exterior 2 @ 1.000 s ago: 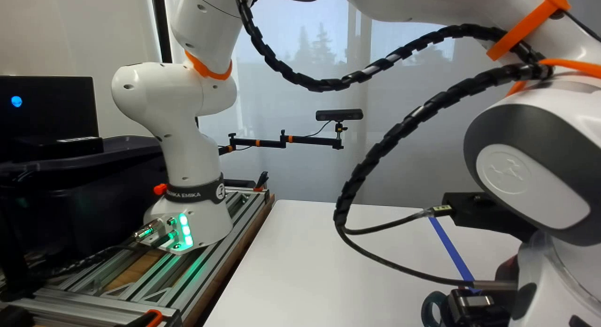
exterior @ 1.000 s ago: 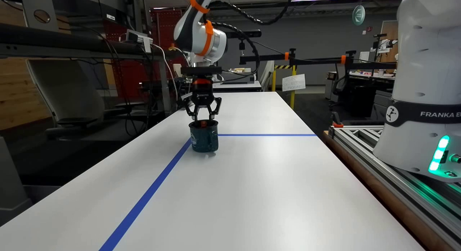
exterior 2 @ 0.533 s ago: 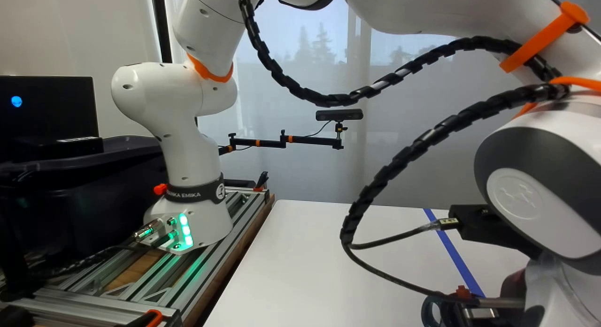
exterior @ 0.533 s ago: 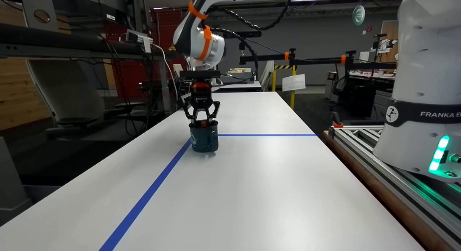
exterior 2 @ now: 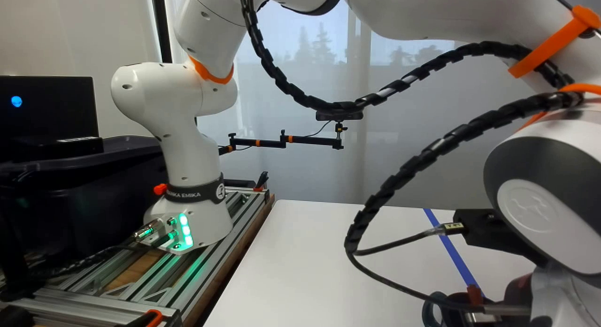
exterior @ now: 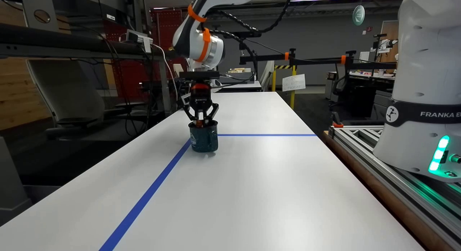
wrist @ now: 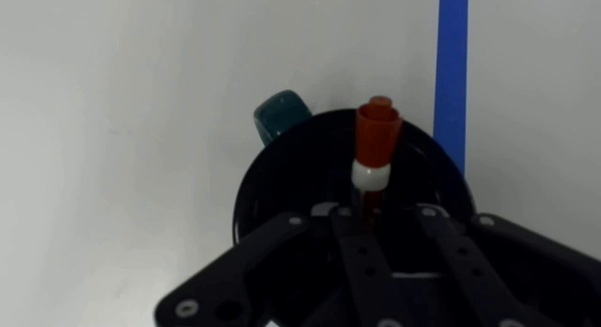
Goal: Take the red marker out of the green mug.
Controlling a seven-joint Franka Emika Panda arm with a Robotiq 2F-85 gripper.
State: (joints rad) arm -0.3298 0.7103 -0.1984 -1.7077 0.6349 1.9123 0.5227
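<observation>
The green mug (exterior: 204, 139) stands upright on the white table, beside where the blue tape lines meet. The red marker (wrist: 377, 139) stands in it with its red end and a white band above the mug's dark inside; its red end also shows in the exterior views (exterior: 199, 123) (exterior 2: 474, 294). My gripper (exterior: 201, 120) points down into the mug's mouth. In the wrist view the fingers (wrist: 382, 214) are drawn in on both sides of the marker below the white band. The fingertips are dark against the mug's inside. The mug's handle (wrist: 283, 113) shows at its upper left.
Blue tape (wrist: 451, 78) runs along the white table (exterior: 266, 193) beside the mug. The robot's base (exterior: 417, 135) stands on a metal frame along one table edge. A dark shelf rack (exterior: 83, 38) stands behind the opposite edge. A cable (exterior 2: 375, 214) loops beside the arm.
The gripper has come down to the mug's mouth, and its fingers have drawn closer together. The marker's top has shifted and stands straighter. The mug has hardly moved.
</observation>
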